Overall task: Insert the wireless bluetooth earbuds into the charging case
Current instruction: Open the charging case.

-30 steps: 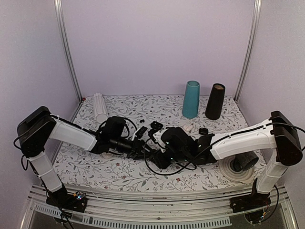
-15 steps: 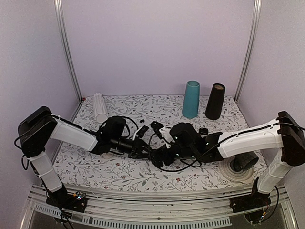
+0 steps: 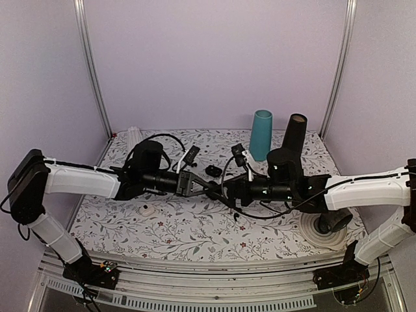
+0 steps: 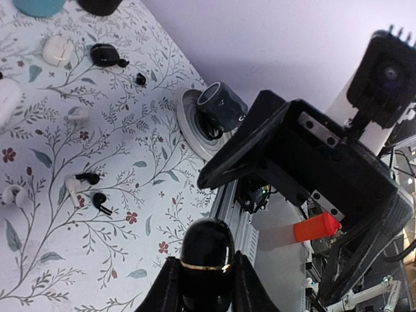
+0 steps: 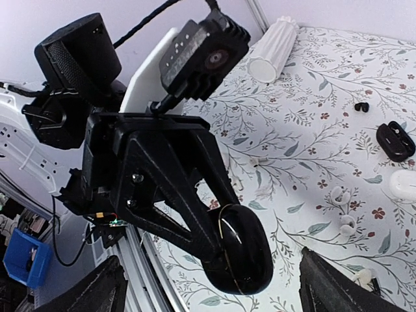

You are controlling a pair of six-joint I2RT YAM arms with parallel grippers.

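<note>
My left gripper is shut on a glossy black charging case with a thin gold seam and holds it in the air above the table's middle. The lid looks closed. The case also shows in the right wrist view. My right gripper faces it, open wide, its fingers apart from the case on either side. Tiny black earbuds and white earbuds lie loose on the floral cloth below.
An open black case and a white case lie at the back. A teal cup, a black cone, a white ribbed cylinder and a black cup on a white roll stand around.
Both arms have risen off the table. The left gripper lifted the black case up. The right gripper swung up to face it, open.
</note>
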